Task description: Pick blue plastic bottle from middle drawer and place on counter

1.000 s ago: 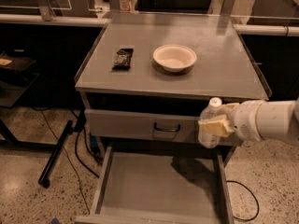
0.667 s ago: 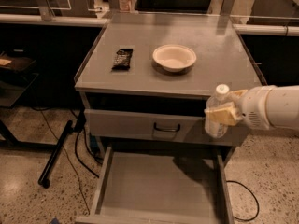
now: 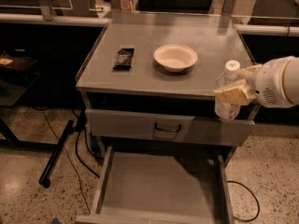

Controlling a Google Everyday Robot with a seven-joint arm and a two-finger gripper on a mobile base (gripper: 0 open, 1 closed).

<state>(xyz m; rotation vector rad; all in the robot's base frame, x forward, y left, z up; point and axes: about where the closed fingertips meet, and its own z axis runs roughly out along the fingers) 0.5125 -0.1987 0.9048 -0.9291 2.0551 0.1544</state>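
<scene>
The blue plastic bottle (image 3: 227,107) looks clear with a white cap and stands upright in my gripper (image 3: 235,91), which is shut on its middle. I hold it in the air at the counter's front right corner, cap above the counter top, base below its edge. The white arm enters from the right. The middle drawer (image 3: 159,190) is pulled open below, its floor bare. The counter (image 3: 163,36) is a flat grey top.
A white bowl (image 3: 175,57) sits mid-counter and a dark snack packet (image 3: 124,58) lies to its left. A shut drawer front with a dark handle (image 3: 167,127) is under the counter. A black stand leg and cables lie on the floor at left.
My gripper has lifted the bottle upward and a little to the right, from beside the shut drawer front to counter-edge height.
</scene>
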